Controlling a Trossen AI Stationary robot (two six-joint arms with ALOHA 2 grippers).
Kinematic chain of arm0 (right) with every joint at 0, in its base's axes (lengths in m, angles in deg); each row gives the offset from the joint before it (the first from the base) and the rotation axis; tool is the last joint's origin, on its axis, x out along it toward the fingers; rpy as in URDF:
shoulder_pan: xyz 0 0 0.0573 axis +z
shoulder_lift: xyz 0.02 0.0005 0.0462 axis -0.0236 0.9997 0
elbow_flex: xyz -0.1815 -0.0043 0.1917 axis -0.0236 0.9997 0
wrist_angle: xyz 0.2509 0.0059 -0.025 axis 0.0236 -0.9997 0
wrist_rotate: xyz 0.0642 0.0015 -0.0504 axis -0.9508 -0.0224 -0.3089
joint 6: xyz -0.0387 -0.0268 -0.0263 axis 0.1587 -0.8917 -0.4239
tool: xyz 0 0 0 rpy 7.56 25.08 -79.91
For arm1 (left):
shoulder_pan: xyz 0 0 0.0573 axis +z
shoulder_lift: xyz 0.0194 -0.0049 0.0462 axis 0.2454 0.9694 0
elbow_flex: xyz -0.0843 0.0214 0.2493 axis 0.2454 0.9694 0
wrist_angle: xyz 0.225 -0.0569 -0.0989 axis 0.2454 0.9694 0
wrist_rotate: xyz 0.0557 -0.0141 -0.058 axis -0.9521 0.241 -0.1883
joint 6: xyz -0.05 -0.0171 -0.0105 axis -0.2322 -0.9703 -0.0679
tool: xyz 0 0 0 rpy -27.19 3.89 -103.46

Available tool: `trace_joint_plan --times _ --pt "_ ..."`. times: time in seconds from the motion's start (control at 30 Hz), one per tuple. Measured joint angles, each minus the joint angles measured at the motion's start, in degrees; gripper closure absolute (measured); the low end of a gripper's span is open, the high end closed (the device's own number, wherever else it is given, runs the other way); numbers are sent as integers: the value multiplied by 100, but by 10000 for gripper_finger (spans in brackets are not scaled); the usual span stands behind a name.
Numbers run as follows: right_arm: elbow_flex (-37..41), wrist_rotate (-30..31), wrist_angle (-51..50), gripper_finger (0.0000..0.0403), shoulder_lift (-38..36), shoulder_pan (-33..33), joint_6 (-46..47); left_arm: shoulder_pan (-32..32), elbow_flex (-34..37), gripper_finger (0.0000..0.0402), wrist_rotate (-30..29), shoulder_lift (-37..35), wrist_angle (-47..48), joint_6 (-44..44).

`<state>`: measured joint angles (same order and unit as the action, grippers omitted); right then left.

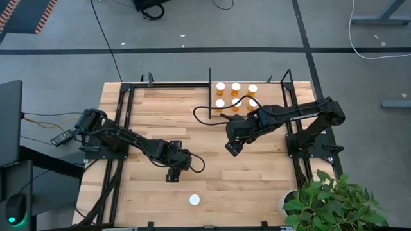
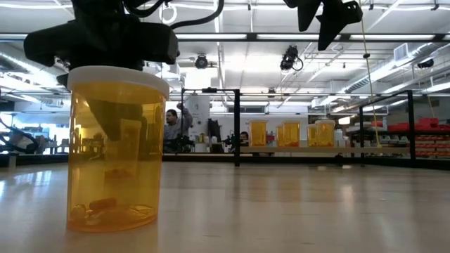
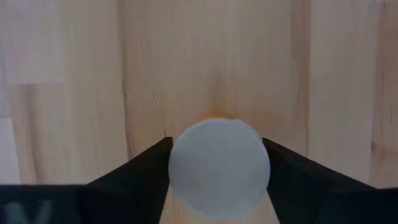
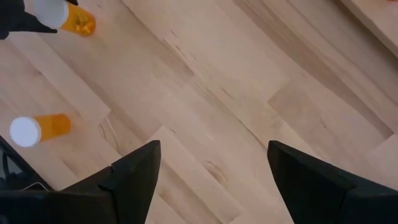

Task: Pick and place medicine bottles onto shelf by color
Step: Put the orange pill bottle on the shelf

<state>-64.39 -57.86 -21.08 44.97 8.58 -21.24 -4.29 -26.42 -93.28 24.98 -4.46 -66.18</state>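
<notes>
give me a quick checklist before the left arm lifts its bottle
1. Grip: left tool has a finger against each side of the held bottle's white cap: ok.
2. Held bottle upright, cap facing the wrist camera: ok.
3. Held bottle already off the table: no.
4. Right tool open, empty and apart from the left tool: ok.
5. Shelf has bare room beside its six bottles: ok.
6. Loose bottle near the front edge stands apart from the left tool: ok.

bottle (image 2: 116, 151): glossy translucent orange plastic | cap (image 3: 219, 168): matt white | tabletop (image 4: 205, 93): smooth pale wood
</notes>
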Motion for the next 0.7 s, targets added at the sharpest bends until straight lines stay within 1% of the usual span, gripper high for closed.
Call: trace_joint_plan --times 0.1,0.2,0.27,0.33,0.43,0.53,0.6,0.7 --pt "0 -10 1 99 0 0 0 6 0 185 0 -2 -4 -2" --pt "0 -150 0 99 -25 0 15 6 0 190 2 -2 -56 -5" --pt "0 -357 -20 99 -90 -12 113 9 0 184 3 -5 -106 -4" --pt "0 -528 -74 99 -200 -26 242 26 0 169 5 -7 -144 -5" --pt "1 -601 -210 99 -433 -42 484 98 -34 154 68 -7 -133 0" --pt "0 -470 -368 99 -684 -42 662 270 -262 157 269 -7 -110 34" --pt "0 -277 -500 99 -832 -42 751 425 -540 168 386 -7 16 171" --pt "0 -3 -684 99 -1042 -42 895 664 -1008 190 409 -11 187 442"
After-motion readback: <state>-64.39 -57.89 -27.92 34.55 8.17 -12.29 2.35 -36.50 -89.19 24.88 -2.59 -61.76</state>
